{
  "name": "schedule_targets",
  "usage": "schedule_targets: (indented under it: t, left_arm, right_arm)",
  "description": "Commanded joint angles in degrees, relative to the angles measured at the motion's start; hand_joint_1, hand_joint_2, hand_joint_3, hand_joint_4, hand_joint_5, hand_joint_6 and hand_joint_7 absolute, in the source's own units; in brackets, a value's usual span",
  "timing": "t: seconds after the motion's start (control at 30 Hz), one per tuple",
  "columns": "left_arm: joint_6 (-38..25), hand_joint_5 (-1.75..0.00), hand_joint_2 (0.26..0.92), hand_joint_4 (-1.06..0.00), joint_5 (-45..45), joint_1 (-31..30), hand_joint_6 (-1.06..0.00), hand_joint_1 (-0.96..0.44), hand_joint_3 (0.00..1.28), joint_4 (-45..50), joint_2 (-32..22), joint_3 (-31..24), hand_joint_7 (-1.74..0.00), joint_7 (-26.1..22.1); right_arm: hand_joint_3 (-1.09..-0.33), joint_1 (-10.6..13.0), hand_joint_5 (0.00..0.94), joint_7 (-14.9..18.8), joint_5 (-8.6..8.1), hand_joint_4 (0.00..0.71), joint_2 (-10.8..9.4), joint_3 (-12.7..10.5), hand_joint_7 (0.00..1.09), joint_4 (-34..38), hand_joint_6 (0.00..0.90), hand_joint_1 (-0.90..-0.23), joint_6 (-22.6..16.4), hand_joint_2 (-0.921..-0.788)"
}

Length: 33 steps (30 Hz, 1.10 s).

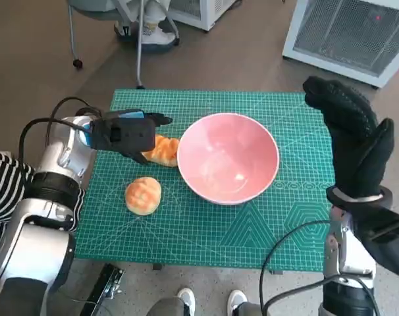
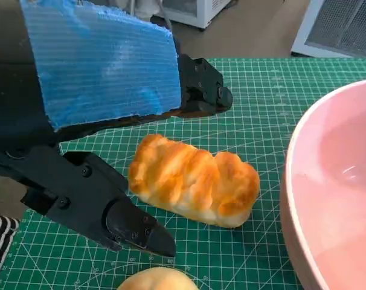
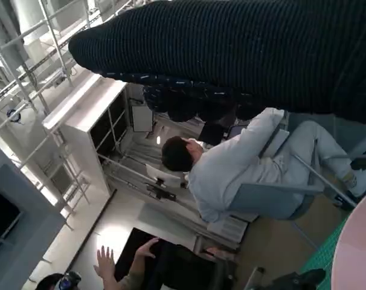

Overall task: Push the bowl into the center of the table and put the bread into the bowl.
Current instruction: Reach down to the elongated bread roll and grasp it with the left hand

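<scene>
- Left hand hovers above the long bread, fingers spread either side, holding nothing.
- Round bun lies near, on the green mat.
- Pink bowl sits mid-table, just clear of the long bread.
- Right hand raised, fingers spread, empty.

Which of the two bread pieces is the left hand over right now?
The long, braided golden loaf beside the pink bowl; the left hand's fingers straddle it. The round bun lies apart, nearer the robot.

Table w/ green mat: bowl, breads.
</scene>
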State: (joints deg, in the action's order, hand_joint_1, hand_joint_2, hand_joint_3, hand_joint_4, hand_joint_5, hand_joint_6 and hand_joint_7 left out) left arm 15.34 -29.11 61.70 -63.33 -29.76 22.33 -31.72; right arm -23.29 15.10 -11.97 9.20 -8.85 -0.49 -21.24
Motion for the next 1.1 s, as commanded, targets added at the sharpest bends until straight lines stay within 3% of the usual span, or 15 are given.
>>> schedule_targets:
  t: [0.03,0.37,0.6,0.73,1.1]
  left_arm:
    - [-3.1,0.00,0.752,-0.13,-3.8,2.2,-0.25,-0.29,0.00,-4.2,3.6,3.1,0.00,4.4]
    - [-5.7,-0.01,0.752,-0.15,-6.6,2.1,-0.29,-0.26,0.00,-8.9,7.1,5.5,-0.02,10.8]
    - [-6.9,-0.04,0.763,-0.25,-7.9,1.3,-0.42,-0.18,0.00,-10.8,8.5,6.4,-0.07,14.6]
    - [-7.2,-0.05,0.781,-0.43,-8.5,0.7,-0.57,-0.13,0.01,-11.7,9.1,7.2,-0.09,17.0]
    - [-6.1,-0.19,0.822,-0.83,-10.7,-0.9,-0.76,-0.05,0.01,-13.1,9.2,9.2,-0.20,22.1]
  right_arm:
    - [-0.726,1.3,0.006,-0.4,0.16,0.214,0.3,-0.1,0.31,0.1,0.150,-0.729,0.6,-0.921]
    - [-0.726,2.0,0.006,-0.5,-0.08,0.218,0.1,0.0,0.32,-0.6,0.150,-0.725,0.8,-0.921]
    - [-0.726,2.3,0.005,-0.4,-0.31,0.218,0.2,-0.2,0.33,-0.7,0.148,-0.722,0.8,-0.921]
    - [-0.727,2.4,0.005,-0.4,-0.32,0.218,0.2,-0.3,0.33,-0.9,0.146,-0.720,0.7,-0.921]
    - [-0.726,2.7,0.004,-0.6,-0.27,0.219,0.0,-0.2,0.34,-1.0,0.143,-0.720,0.6,-0.921]
